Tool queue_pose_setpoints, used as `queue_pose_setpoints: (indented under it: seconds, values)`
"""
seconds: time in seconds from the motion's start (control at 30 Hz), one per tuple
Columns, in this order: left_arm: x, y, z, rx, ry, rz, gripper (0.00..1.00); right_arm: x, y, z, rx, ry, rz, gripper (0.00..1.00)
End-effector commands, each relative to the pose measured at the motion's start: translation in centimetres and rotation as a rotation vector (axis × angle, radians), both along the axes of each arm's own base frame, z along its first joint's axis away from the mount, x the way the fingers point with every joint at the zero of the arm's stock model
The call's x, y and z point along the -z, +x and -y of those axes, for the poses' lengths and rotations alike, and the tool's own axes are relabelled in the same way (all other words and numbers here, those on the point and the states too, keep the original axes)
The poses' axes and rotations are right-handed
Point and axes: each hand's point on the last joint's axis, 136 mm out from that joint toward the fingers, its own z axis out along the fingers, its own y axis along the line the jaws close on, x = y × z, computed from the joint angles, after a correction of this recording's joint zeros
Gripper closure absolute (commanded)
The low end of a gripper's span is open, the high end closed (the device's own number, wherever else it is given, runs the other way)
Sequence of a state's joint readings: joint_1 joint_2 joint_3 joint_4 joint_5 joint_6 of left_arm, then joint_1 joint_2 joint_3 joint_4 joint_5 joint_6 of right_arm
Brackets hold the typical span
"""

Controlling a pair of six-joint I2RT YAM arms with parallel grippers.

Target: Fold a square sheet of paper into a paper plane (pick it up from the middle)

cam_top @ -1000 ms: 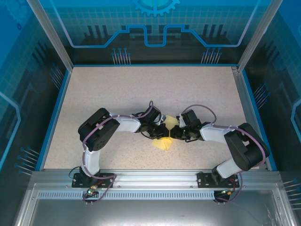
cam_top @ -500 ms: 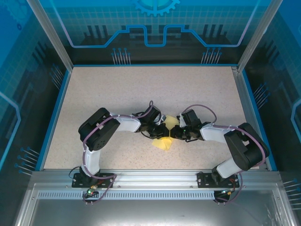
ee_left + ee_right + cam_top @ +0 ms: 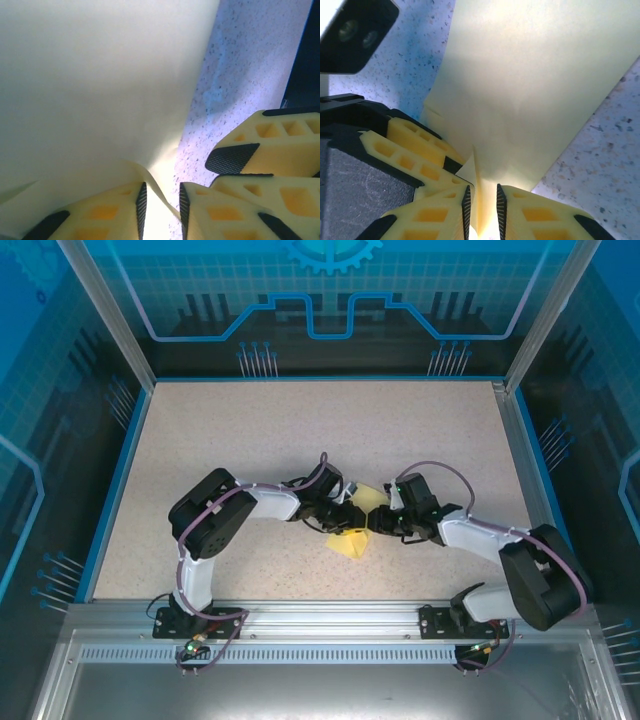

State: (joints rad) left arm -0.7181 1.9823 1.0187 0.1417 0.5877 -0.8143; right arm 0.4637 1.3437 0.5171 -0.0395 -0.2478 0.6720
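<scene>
- Pinch the raised fold low and evenly from both sides, so the crease comes out straight.
- The left gripper (image 3: 161, 192) and the right gripper (image 3: 483, 195) each have jaws a little apart around that fold. I cannot tell if they squeeze it.
- The square sheet of paper (image 3: 350, 543) is pale yellow and partly folded. It lies mid-surface (image 3: 250, 440), between them.

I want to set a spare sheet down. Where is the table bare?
The far half of the speckled beige table is bare up to its blue back rim; so is the strip along its left edge. It is crowded near the middle, where the left gripper and right gripper meet at the pale yellow folded paper.
</scene>
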Motion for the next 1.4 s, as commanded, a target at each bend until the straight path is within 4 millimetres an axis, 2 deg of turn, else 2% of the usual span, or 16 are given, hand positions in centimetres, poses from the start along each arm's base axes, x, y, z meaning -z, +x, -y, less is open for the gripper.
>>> queue_pose_setpoints:
  seconds: [0.0,0.07,0.23,0.37,0.47,0.63,0.87,1.0,1.37]
  values:
    - [2.3,-0.7,-0.4,-0.019,0.05,-0.033,0.66,0.1,-1.0,-0.2,-0.029,0.033,-0.006,0.76]
    - [2.1,-0.7,-0.4,-0.024,0.041,-0.028,0.59,0.0,-1.2,-0.3,-0.033,0.045,-0.002,0.76]
    - [1.3,-0.5,-0.3,-0.037,0.012,-0.011,0.52,0.1,-1.6,-0.4,-0.033,0.072,-0.006,0.75]
    - [0.6,-0.4,-0.2,-0.039,-0.012,0.004,0.51,0.6,-1.9,-0.1,-0.017,0.081,-0.029,0.75]
    - [0.0,-0.3,-0.1,-0.04,-0.029,0.021,0.54,1.0,-2.0,0.6,0.022,0.085,-0.047,0.77]
    - [-0.6,-0.2,0.1,-0.038,-0.049,0.036,0.61,0.6,-1.8,1.6,0.07,0.122,-0.048,0.78]
    - [-0.8,-0.3,0.2,-0.032,-0.063,0.042,0.78,0.0,-1.4,1.1,0.069,0.195,-0.048,0.77]
    - [-0.8,-0.4,0.2,-0.029,-0.066,0.042,0.84,-0.4,-0.8,0.9,0.072,0.214,-0.041,0.76]
    - [-0.6,-0.6,0.1,-0.019,-0.063,0.043,0.87,-0.1,0.4,-0.4,0.046,0.263,-0.057,0.73]
